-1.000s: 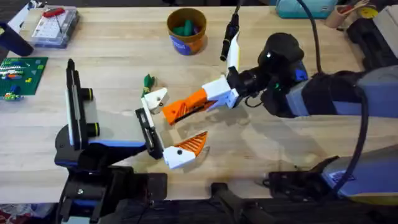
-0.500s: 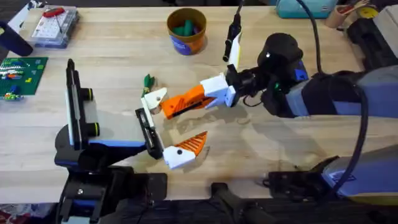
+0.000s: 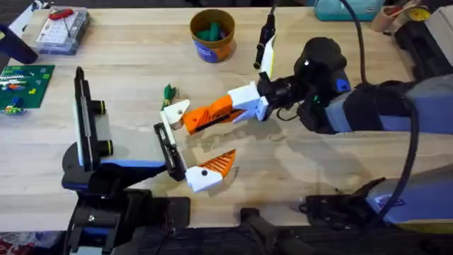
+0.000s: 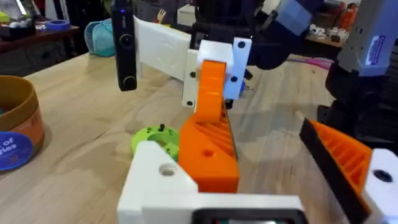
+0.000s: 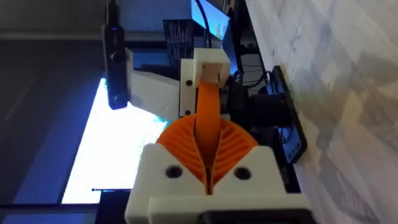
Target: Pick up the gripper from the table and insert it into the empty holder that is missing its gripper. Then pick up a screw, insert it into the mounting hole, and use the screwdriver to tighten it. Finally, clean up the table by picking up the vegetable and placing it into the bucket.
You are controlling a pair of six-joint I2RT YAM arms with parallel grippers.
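Wooden table (image 3: 340, 177), bucket (image 3: 212, 35), vegetable (image 3: 168, 92)

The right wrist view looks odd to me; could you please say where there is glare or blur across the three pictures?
Right wrist view: a bright blue-white glare washes out the background behind the right gripper, shut on the small orange ribbed plastic finger. Left wrist view: the cream angular plastic holder close to the lens is soft. Overhead view: the dark arm bases at the bottom edge are blurred, and faint shadows lie on the light wooden table.

The right arm reaches across the middle, its gripper (image 3: 205, 117) clamped on the orange finger (image 3: 200, 118). The left arm sits low.
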